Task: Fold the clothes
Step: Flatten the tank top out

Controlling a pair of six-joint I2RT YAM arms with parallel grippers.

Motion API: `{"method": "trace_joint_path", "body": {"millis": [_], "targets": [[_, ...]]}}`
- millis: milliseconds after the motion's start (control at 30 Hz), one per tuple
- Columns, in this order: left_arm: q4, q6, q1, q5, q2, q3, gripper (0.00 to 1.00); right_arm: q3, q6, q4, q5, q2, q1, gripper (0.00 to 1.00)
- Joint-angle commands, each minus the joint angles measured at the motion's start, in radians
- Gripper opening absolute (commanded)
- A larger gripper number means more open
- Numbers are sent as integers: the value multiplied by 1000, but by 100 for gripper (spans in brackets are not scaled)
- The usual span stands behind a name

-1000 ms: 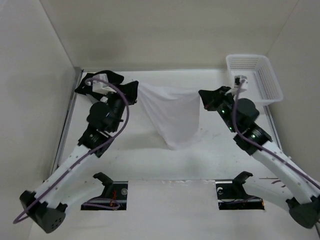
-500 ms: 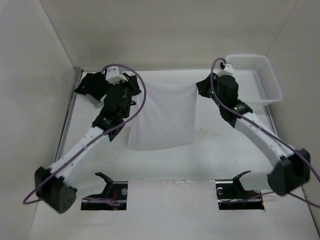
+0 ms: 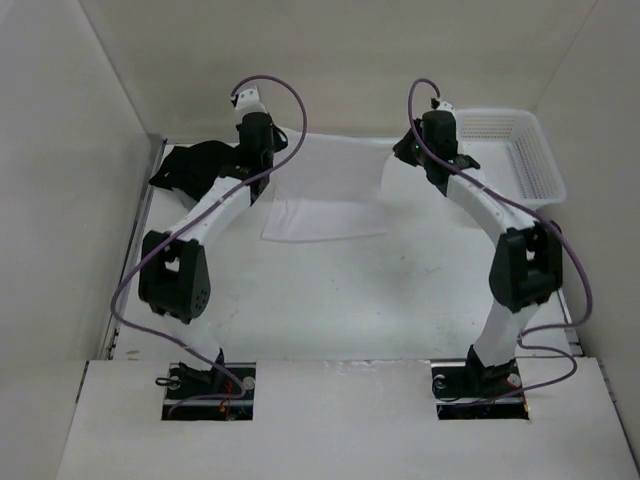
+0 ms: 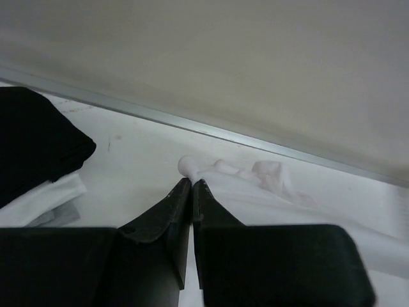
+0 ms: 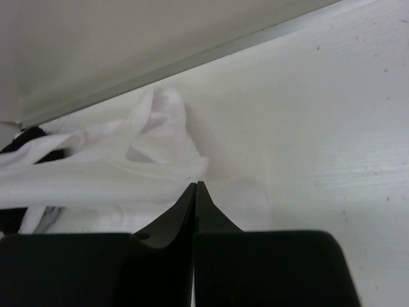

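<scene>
**Top external view: top pinched at both far corners**

The white top is seen spread across the far middle of the counter, between the two arms. Its far edge is stretched from the left gripper to the right gripper, and each far corner is held at a gripper's tip. The near edge is laid on the counter and runs slightly uneven, lower on the left side. Both arms are reached far forward, close to the back wall.

In the left wrist view, the left gripper is shown closed almost fully, with only a thin slit left between the fingers. A small nub of the top is clamped at the tips, and the rest of the fabric trails off to the right. A black-and-white pile is seen on the left, apart from the gripper.

In the right wrist view, the right gripper is shown pressed fully together on the top's edge. Bunched fabric is gathered just beyond the tips and drawn away to the left.

From above, the pile is found at the far left, just beside the left arm. A white basket is set at the far right corner, well apart from the top.
</scene>
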Motion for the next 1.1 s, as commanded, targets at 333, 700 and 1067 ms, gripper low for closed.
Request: {"method": "trace_joint_path", "body": {"millis": [333,700,1067], "targets": [[90,161,-327,-211,-803,-301,3,-361,-185,-10,287,-913,431,0],[104,208,-300,-248,-673,-312,4,-369,-163,22,197,-808,324,1],[18,43,9,16,10,73,20,28,-3,62,-58,-58,22,8]]}}
